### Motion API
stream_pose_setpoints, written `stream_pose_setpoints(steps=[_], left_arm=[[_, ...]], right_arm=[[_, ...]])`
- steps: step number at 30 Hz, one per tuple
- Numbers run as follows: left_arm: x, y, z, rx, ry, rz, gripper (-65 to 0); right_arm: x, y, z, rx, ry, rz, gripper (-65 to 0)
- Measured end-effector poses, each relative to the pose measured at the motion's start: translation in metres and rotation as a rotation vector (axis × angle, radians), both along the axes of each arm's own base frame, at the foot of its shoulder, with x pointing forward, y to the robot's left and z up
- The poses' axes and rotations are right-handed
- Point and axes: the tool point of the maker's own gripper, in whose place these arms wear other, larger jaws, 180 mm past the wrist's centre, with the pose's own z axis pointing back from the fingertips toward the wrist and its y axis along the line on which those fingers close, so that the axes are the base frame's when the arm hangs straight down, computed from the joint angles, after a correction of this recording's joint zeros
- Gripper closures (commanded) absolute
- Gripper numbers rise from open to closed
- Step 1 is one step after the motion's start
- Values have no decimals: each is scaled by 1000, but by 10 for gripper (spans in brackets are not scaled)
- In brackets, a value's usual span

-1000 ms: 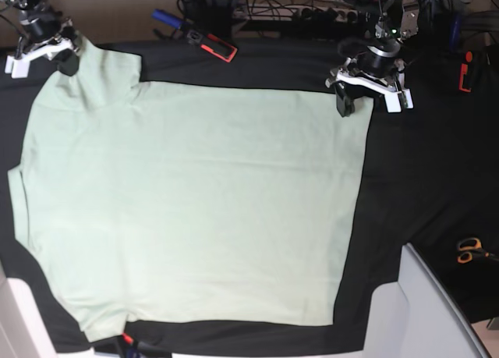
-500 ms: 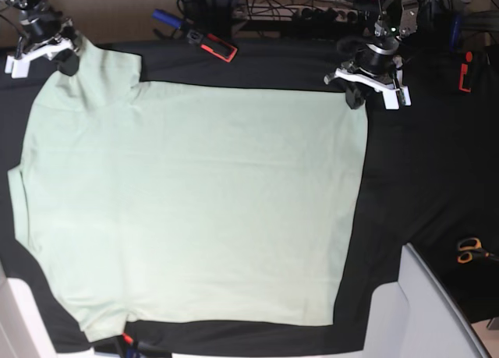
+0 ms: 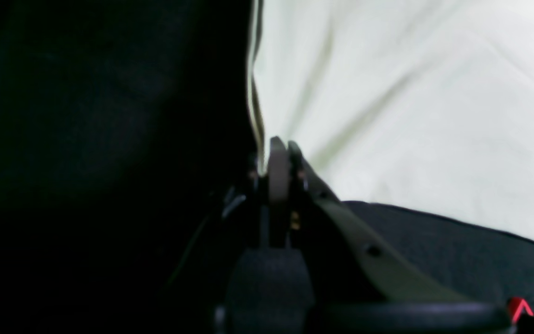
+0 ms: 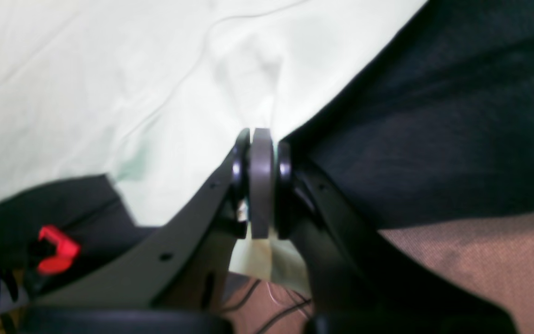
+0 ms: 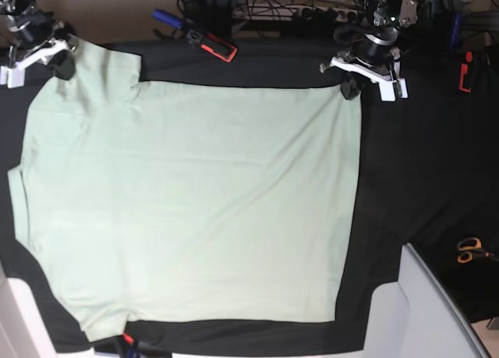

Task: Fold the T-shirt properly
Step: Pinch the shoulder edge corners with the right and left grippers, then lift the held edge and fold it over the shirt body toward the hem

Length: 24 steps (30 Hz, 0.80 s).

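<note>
T-shirt (image 5: 195, 202): spread flat on the black tabletop (image 5: 421, 179), long axis left-right in base view, hem on that view's right, sleeve end on its left.
left claw (image 3: 278, 155): clamped on the far hem corner; cloth creases fan out from the pinch.
right claw (image 4: 260, 148): jaws together on the far sleeve edge, cloth pinched between them.
key relation: both claws sit on the same far edge, well apart; most of the shirt lies on the near side of them.
next move (my guess): carry that edge toward the near edge, both arms in step.
</note>
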Motion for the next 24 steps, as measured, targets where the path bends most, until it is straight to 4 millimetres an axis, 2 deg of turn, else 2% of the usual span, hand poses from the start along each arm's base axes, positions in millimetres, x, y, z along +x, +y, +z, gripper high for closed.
stream_pose_setpoints(steps=[3,9,11,13,17,21,24], left_arm=[[8,-2,10,0,-34,-4,0],[11,-2,12,0,-39,-4,0],[17,0,14,5,-50,3,0],[22,3,11,14,-22,18,0],[28,-5,3,-11,59,-19,0],[47,-7,10,-16,43,-31,0],[57,-8,13,-19,37,-38,0]], right_arm=[[6,2,5,-8,-8,20,-1],[20,2,9,-8,-27,31,-1],[24,-2,9,-20,-4,60,-1],[36,-10,15,-39,-27,62,-1],[52,-19,23,-60,-55,60,-1],[56,-29,24,-82,-38,43,-1],[70,-37,25,-86,-54,28,-1]])
